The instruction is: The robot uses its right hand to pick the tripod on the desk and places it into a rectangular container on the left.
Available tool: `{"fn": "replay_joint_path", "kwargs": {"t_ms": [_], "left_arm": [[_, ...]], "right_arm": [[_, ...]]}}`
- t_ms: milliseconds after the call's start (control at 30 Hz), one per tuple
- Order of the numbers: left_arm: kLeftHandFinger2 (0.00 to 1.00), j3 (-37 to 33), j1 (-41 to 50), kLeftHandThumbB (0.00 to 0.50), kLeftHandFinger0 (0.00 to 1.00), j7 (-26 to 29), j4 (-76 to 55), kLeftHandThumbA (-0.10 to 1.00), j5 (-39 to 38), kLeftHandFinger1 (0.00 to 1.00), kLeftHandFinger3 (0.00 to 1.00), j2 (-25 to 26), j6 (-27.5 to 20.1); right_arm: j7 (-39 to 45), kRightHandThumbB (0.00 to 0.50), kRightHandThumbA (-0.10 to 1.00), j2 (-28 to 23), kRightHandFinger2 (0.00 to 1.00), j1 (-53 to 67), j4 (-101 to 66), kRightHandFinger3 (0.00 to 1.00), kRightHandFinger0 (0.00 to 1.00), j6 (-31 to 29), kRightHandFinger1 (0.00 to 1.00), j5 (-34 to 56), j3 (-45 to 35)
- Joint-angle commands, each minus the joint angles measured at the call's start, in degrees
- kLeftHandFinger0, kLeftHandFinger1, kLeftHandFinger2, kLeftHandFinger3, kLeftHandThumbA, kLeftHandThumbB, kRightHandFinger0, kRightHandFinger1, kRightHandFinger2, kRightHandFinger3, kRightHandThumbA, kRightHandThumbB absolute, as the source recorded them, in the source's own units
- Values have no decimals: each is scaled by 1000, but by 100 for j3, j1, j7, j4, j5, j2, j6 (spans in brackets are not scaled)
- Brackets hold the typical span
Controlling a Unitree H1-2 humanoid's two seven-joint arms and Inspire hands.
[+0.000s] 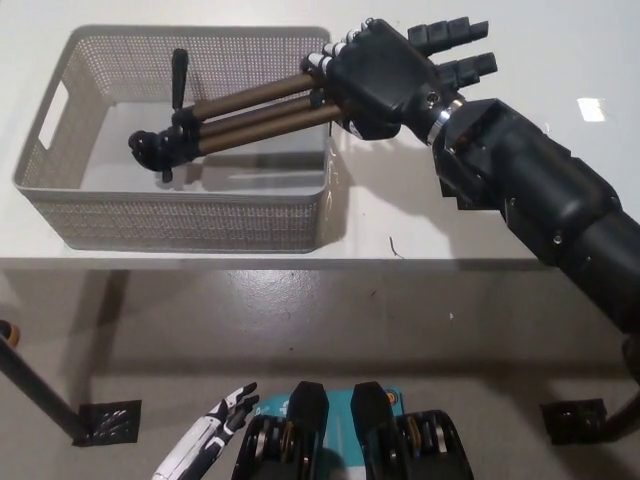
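One tripod (235, 115) slants into the container (190, 215), touching the right hand (385, 80).

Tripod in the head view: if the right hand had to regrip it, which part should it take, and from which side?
Take the bundled legs, coming from the right over the basket's right rim. The tripod lies slanted, head and handle low inside the basket; the legs' ends rise at that rim, where the right hand is. The left hand hangs low.

Hidden and cut-off parts

The right hand (385, 75) covers the tripod (235, 120) leg ends, which it holds. The left hand (225, 420) is small, its arm cut by the bottom edge.
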Motion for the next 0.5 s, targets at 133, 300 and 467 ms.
{"fn": "replay_joint_path", "kwargs": {"t_ms": [133, 300, 467], "left_arm": [[1000, -156, -195, 500, 1000, -109, -122, 1000, 253, 1000, 1000, 110, -9], [1000, -208, -270, 500, 1000, -138, -5, 1000, 269, 1000, 1000, 97, -64], [1000, -257, -284, 500, 1000, -182, 44, 1000, 208, 1000, 1000, 9, -52]], "right_arm": [[-210, 380, 865, -360, 1000, -268, -483, 1000, 1000, -64, 1000, -96, -333], [-122, 371, 857, -223, 1000, -599, -839, 1000, 1000, -85, 1000, -99, -515], [205, 447, 1000, 115, 1000, -893, -1238, 1000, 1000, 48, 1000, -128, -572]]}}
